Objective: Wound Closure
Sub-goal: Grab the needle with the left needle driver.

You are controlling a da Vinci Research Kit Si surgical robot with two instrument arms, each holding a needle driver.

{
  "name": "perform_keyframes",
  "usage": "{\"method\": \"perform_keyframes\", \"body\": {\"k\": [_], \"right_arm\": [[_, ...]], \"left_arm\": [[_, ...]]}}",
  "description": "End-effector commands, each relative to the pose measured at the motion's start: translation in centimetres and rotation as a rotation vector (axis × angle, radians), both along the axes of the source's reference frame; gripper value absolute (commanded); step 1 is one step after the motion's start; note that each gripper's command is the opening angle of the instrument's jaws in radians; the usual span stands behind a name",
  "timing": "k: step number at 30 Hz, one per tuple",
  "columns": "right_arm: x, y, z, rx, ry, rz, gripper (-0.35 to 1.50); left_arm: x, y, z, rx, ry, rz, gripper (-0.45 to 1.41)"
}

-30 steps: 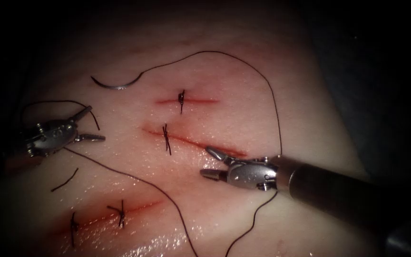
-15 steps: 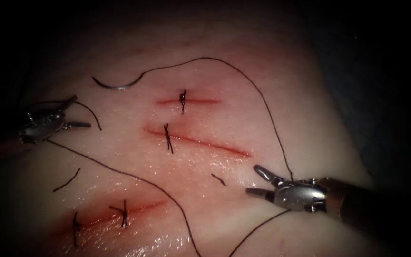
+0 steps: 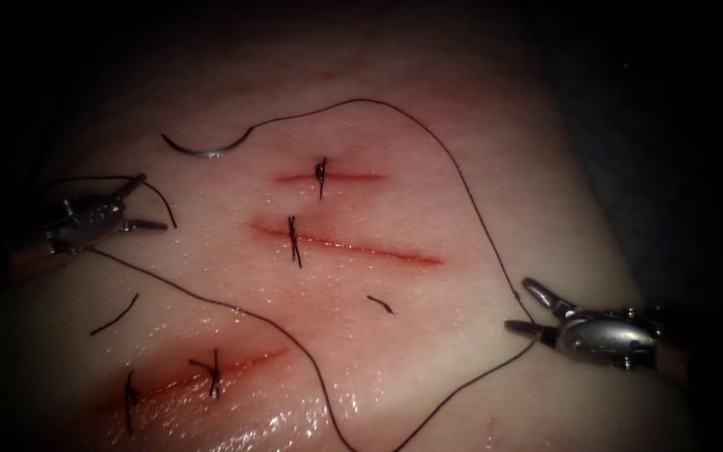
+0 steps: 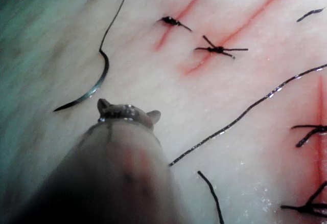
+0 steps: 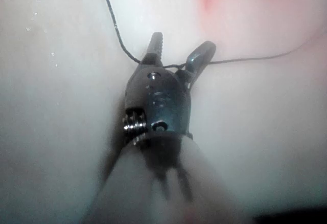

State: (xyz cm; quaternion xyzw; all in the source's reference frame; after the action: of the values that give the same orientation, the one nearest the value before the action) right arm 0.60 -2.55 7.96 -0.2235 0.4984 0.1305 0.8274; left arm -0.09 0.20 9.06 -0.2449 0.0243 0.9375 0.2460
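You will find no text, label, brand, number or sign to read anywhere here: not on the tools, nor on the tissue.

the tissue (image 3: 428,351) was pale cream, glistening at 6 o'clock. the cuts (image 3: 353,248) ran red with pink edges. the thread (image 3: 462,180) and knots (image 3: 294,241) were black, the needle (image 3: 202,151) dark steel, both tools silver-grey.
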Motion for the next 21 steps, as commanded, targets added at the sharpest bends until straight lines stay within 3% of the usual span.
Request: {"method": "perform_keyframes", "body": {"k": [1, 5, 11, 16, 21], "right_arm": [[0.08, 0.06, 0.03, -0.001, 0.004, -0.002, 1.48], [-0.03, 0.14, -0.14, -0.009, 0.036, 0.015, 1.47], [-0.20, 0.26, -0.39, -0.009, 0.061, 0.042, 1.45], [-0.18, 0.18, -0.49, -0.018, 0.071, 0.051, 1.45], [-0.16, 0.14, -0.46, -0.019, 0.067, 0.048, 1.45]], "left_arm": [[-0.05, 0.04, 0.06, -0.001, -0.002, -0.001, 0.47], [-0.06, 0.06, 0.13, 0.027, 0.030, 0.046, 0.41], [-0.18, 0.31, 0.30, -0.018, 0.033, -0.008, 0.31], [-0.36, 0.68, 0.72, -0.148, 0.135, -0.090, 0.39], [-0.37, 0.78, 0.92, -0.171, 0.154, -0.087, 0.46]]}}
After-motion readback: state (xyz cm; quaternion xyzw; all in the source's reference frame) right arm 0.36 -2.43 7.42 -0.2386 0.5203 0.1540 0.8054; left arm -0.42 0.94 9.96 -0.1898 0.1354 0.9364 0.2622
